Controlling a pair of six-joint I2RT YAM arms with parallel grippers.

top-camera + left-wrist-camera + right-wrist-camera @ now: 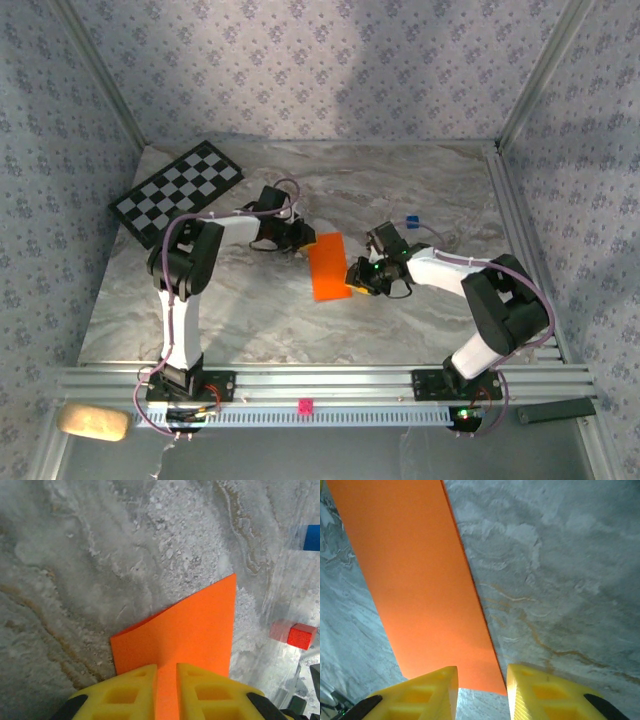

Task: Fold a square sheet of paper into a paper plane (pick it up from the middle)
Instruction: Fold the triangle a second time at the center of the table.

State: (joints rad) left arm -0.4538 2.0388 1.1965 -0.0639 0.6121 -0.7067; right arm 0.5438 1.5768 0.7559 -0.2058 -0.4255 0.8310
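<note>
While the left gripper [166, 672] is part open over the orange paper [328, 266], the right gripper [482, 677] is hanging unclenched.
That paper is sitting to the right of the checkerboard [178, 192], between both grippers.

Plain orange paper [328, 266], black-and-white checkerboard [178, 192]

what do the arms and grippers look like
The left arm and right arm have white tubes, bulky black joints and thin pale cables looping alongside. The left gripper and right gripper have chunky yellow plastic fingers with square recesses and black patches.
</note>
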